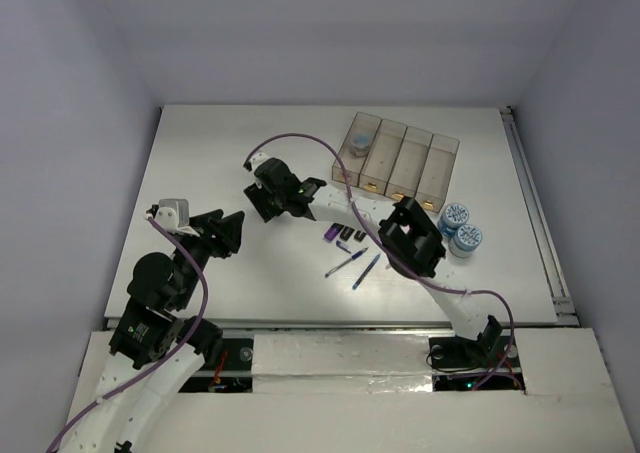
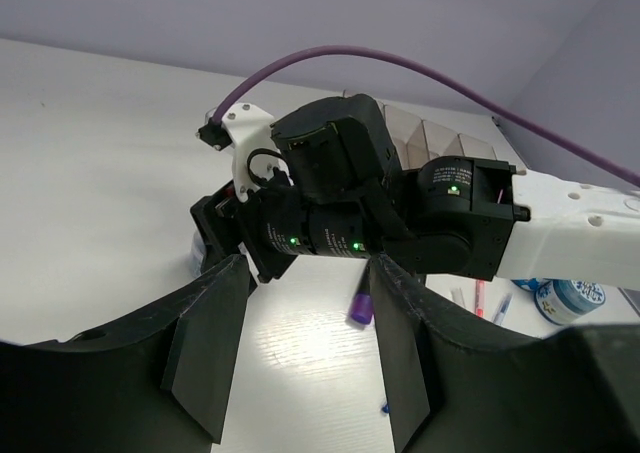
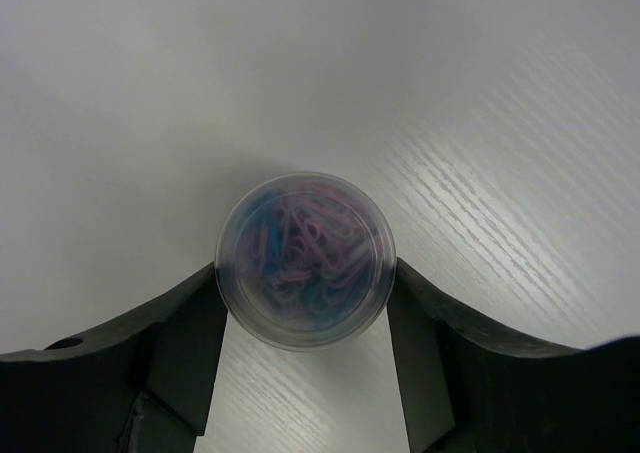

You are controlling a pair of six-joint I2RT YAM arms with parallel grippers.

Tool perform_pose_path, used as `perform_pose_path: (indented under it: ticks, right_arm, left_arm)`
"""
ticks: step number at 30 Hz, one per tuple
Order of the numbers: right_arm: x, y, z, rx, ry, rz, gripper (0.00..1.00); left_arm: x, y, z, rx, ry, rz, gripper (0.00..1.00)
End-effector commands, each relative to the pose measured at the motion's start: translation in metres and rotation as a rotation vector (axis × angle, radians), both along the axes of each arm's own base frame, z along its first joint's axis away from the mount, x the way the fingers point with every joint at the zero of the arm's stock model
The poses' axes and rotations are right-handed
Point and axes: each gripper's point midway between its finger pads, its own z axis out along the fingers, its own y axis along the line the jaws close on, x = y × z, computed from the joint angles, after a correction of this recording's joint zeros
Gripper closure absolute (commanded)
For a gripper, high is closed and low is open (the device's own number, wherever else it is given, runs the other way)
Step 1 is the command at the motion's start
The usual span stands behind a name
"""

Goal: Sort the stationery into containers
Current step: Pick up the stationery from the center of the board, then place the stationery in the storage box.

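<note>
A small round clear tub of blue and purple clips (image 3: 303,258) stands on the table between the fingers of my right gripper (image 3: 305,279), which touch it on both sides. From above, that right gripper (image 1: 262,203) sits left of centre, and the tub is hidden under it. The containers (image 1: 400,158), four joined smoky bins, stand at the back right, with one round tub (image 1: 361,138) in the leftmost bin. Two pens (image 1: 347,264) and short markers (image 1: 340,236) lie mid-table. My left gripper (image 1: 228,231) (image 2: 305,343) is open and empty, facing the right wrist.
Two blue-white round tubs (image 1: 455,215) (image 1: 466,238) stand to the right of the right arm's elbow. A purple-capped marker (image 2: 359,308) lies just beyond my left fingers. The right arm (image 1: 410,235) crosses over the middle of the table.
</note>
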Motion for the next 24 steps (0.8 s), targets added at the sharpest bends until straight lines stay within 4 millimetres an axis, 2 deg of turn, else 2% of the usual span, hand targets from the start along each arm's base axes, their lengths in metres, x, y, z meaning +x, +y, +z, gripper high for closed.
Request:
perform_pose_path:
  ticks: [1, 2, 3, 5, 6, 7, 9, 10, 12, 13, 16, 17, 20, 24]
  right_arm:
    - [0.016, 0.002, 0.067, 0.109, -0.131, -0.062, 0.55]
    - [0.02, -0.002, 0.08, 0.122, -0.164, -0.088, 0.55]
    - [0.02, -0.006, 0.104, 0.15, -0.192, -0.097, 0.56]
    - [0.029, -0.023, 0.119, 0.151, -0.223, -0.141, 0.56]
    - [0.04, -0.038, 0.128, 0.155, -0.237, -0.171, 0.56]
    - [0.045, -0.05, 0.148, 0.176, -0.26, -0.194, 0.56]
    - [0.056, -0.076, 0.152, 0.164, -0.266, -0.242, 0.56]
    - [0.069, -0.099, 0.165, 0.177, -0.278, -0.287, 0.56]
    - [0.078, -0.12, 0.163, 0.179, -0.263, -0.312, 0.57]
    - [0.09, -0.14, 0.165, 0.185, -0.259, -0.349, 0.57]
    - [0.101, -0.161, 0.168, 0.165, -0.256, -0.372, 0.57]
    - [0.108, -0.174, 0.164, 0.143, -0.254, -0.4, 0.57]
    - [0.118, -0.189, 0.162, 0.109, -0.267, -0.435, 0.57]
    - [0.133, -0.213, 0.146, 0.07, -0.257, -0.489, 0.57]
  left_arm:
    - [-0.003, -0.001, 0.016, -0.029, -0.048, -0.012, 0.52]
    - [-0.004, -0.001, 0.016, -0.027, -0.048, -0.015, 0.52]
    - [-0.004, -0.001, 0.016, -0.027, -0.048, -0.015, 0.52]
    - [-0.003, -0.002, 0.015, -0.028, -0.047, -0.017, 0.52]
    - [-0.004, -0.002, 0.015, -0.029, -0.048, -0.019, 0.52]
    - [-0.004, -0.002, 0.015, -0.028, -0.047, -0.019, 0.52]
    - [-0.004, -0.003, 0.015, -0.028, -0.048, -0.026, 0.52]
    - [-0.004, -0.003, 0.015, -0.028, -0.05, -0.028, 0.52]
    - [-0.005, -0.004, 0.014, -0.029, -0.046, -0.034, 0.52]
    - [-0.005, -0.005, 0.015, -0.031, -0.051, -0.035, 0.52]
    - [-0.005, -0.004, 0.015, -0.03, -0.049, -0.034, 0.52]
    - [-0.005, -0.004, 0.015, -0.03, -0.049, -0.034, 0.52]
    - [-0.004, -0.005, 0.014, -0.029, -0.046, -0.034, 0.52]
    - [-0.004, -0.005, 0.014, -0.027, -0.046, -0.035, 0.52]
